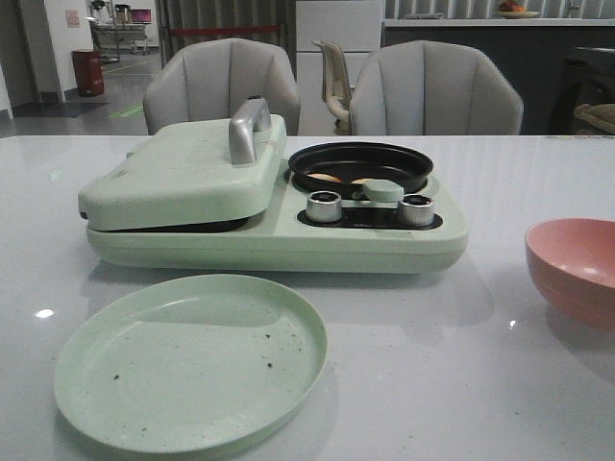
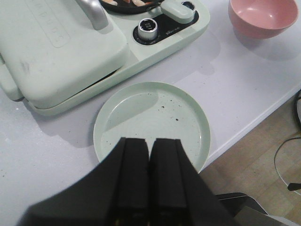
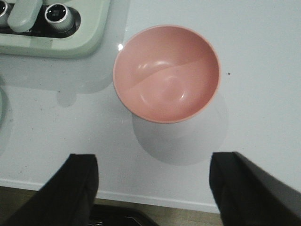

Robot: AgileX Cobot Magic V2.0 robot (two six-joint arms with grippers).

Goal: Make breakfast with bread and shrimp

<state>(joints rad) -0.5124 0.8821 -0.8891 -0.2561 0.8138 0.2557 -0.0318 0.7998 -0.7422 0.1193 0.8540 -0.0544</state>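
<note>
The white worktop [image 1: 538, 173] carries a pale green breakfast cooker [image 1: 274, 216] across its middle, closer to the far edge than the near one. The cooker's hinged lid [image 1: 183, 168], with a silver handle [image 1: 248, 127], lies closed over its left half, so whether bread is inside cannot be told. On its right half sits a round black pan [image 1: 360, 165], and in it a few pale orange pieces of shrimp [image 1: 327, 177] show against the dark base. Two silver knobs [image 1: 324, 206] stand in front of the pan, with a green pan handle [image 1: 383, 190] between them. A pale green plate [image 1: 190, 360], speckled with dark crumbs, lies at the near edge in front of the lid. A salmon-pink bowl [image 3: 167, 73] stands near the right edge, with nothing visible in it. The left tool [image 2: 149, 176] hangs above the plate's near rim with its fingers nearly closed, with nothing visible between them. The right tool [image 3: 153, 190] hangs over the worktop's near edge by the bowl, spread wide.
</note>
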